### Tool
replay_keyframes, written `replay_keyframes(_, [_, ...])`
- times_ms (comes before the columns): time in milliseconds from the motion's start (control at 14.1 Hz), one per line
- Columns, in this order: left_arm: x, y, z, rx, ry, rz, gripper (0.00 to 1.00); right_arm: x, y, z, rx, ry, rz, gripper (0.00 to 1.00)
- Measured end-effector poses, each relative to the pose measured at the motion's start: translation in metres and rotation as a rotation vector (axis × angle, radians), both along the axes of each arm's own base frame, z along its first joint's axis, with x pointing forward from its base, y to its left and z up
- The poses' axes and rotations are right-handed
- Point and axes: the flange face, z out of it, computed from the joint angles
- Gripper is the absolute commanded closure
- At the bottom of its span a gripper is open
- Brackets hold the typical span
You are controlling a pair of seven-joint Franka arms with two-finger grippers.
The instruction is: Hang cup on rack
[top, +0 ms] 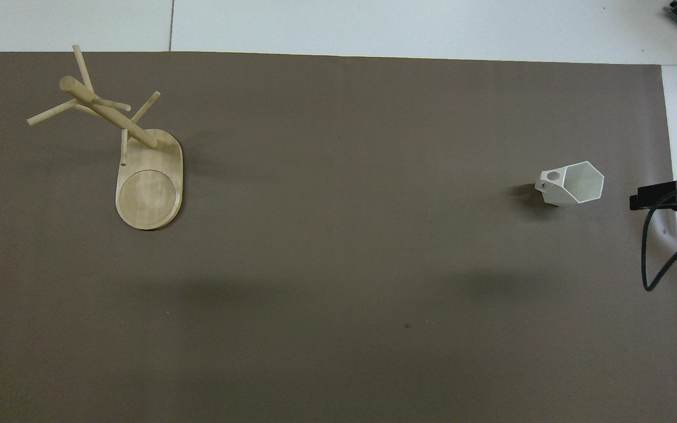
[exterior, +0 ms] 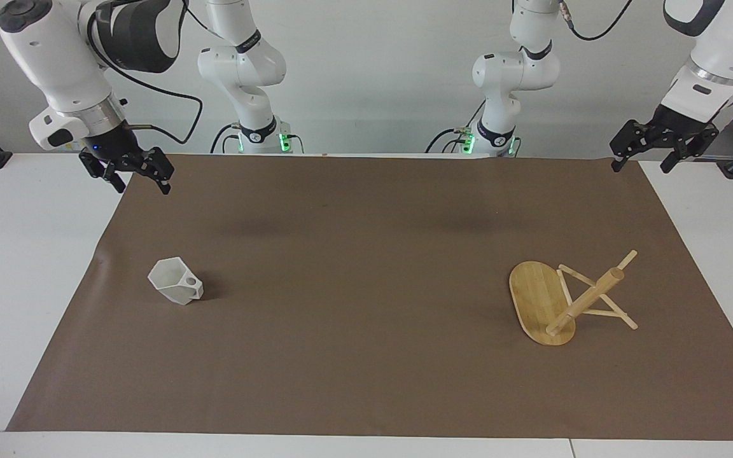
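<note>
No writing shows. The small white faceted plastic cup [exterior: 175, 288] [top: 571, 183], empty, stands on the brown-covered surface [exterior: 354, 280] [top: 338, 247] toward the right arm's end, at nine o'clock in the facing view. The light bamboo peg rack [exterior: 570, 299] [top: 133, 153] stands at three o'clock. Left jaws [exterior: 664, 147] and right jaws [exterior: 126, 170] hang wide, holding nothing

One cup [exterior: 175, 289], one rack [exterior: 548, 305], one brown mat [exterior: 366, 254], two arms, two pincers

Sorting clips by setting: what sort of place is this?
Probably a robotics lab: two arms over a table covered in brown paper, with only a cup and rack laid out.
</note>
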Motion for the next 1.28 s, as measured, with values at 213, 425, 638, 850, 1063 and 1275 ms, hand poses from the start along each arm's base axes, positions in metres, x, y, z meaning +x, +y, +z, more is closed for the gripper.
replay_keyframes(213, [0.0,0.0,0.0,0.0,0.0,0.0,0.0,0.0,0.0,0.0,0.0,0.0,0.0,0.0])
replay_keyframes(425, [0.0,0.0,0.0,0.0,0.001,0.0,0.0,0.0,0.0,0.0,0.0,0.0,0.0,0.0])
replay_keyframes(638, [0.0,0.0,0.0,0.0,0.001,0.0,0.0,0.0,0.0,0.0,0.0,-0.001,0.001,0.0])
replay_keyframes(850, [0.001,0.0,0.001,0.0,-0.01,0.002,0.0,0.002,0.0,0.002,-0.003,-0.02,0.001,0.0])
replay_keyframes(1063, [0.001,0.0,0.002,0.0,-0.02,0.004,0.0,0.01,-0.002,0.005,-0.018,-0.085,0.031,0.0])
replay_keyframes(1275, [0.001,0.0,0.003,0.001,-0.024,0.004,0.0,0.019,-0.006,-0.003,-0.026,-0.11,0.027,0.0])
